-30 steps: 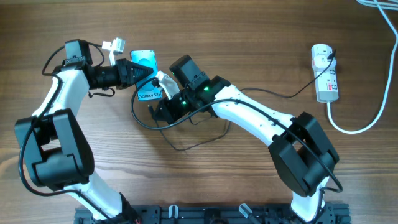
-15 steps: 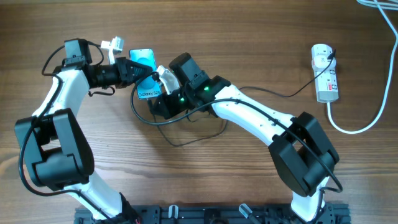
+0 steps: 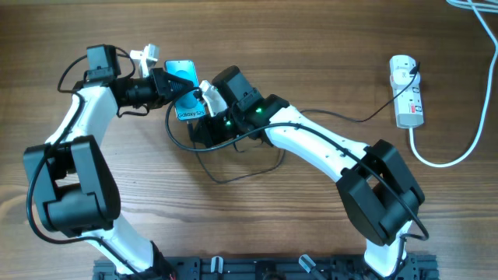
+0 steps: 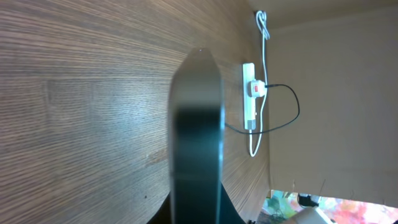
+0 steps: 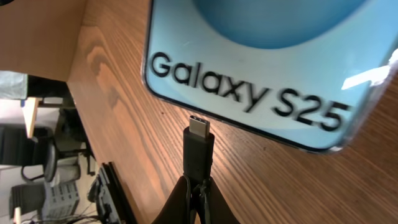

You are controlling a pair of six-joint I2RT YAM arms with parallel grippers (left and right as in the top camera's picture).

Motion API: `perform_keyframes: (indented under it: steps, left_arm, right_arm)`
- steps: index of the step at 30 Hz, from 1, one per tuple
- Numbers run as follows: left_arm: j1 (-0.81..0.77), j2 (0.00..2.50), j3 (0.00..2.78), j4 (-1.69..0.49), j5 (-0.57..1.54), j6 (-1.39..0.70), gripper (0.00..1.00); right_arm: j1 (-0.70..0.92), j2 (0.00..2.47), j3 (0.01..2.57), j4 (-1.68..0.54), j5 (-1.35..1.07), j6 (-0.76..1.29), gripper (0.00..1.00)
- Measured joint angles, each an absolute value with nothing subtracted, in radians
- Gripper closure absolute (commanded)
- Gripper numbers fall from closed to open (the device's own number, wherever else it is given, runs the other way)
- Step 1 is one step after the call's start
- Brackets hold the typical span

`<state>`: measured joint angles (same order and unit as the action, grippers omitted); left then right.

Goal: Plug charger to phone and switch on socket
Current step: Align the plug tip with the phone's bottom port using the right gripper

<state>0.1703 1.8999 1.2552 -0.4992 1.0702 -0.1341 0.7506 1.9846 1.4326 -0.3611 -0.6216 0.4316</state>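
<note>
The phone (image 3: 185,78) has a turquoise screen and a white "Galaxy S25" band. My left gripper (image 3: 176,85) is shut on it and holds it tilted above the table. In the left wrist view the phone (image 4: 198,124) shows edge-on between the jaws (image 4: 196,214). My right gripper (image 3: 204,118) is shut on the charger's small black plug (image 5: 199,146). In the right wrist view the plug tip points at the phone's (image 5: 261,56) lettered bottom edge and nearly touches it; insertion cannot be told. The black cable (image 3: 233,167) loops under my right arm. The socket (image 3: 408,92) lies far right.
A white plug adapter sits at the socket's top end, and the black cable runs to it (image 4: 250,93). A thicker white cable (image 3: 467,148) curves from the socket to the table's right edge. A small white part sits on the left gripper.
My left gripper has shifted the phone slightly. My right gripper has brought the plug closer to the phone's lettered end.
</note>
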Motion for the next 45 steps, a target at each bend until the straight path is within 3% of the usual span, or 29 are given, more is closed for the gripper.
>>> perform_keyframes:
  steps: [45]
  left_arm:
    - [0.143, 1.900, 1.255, -0.481, 1.054, -0.213, 0.96]
  right_arm:
    - [0.718, 1.985, 1.429, -0.384, -0.628, 0.445, 0.96]
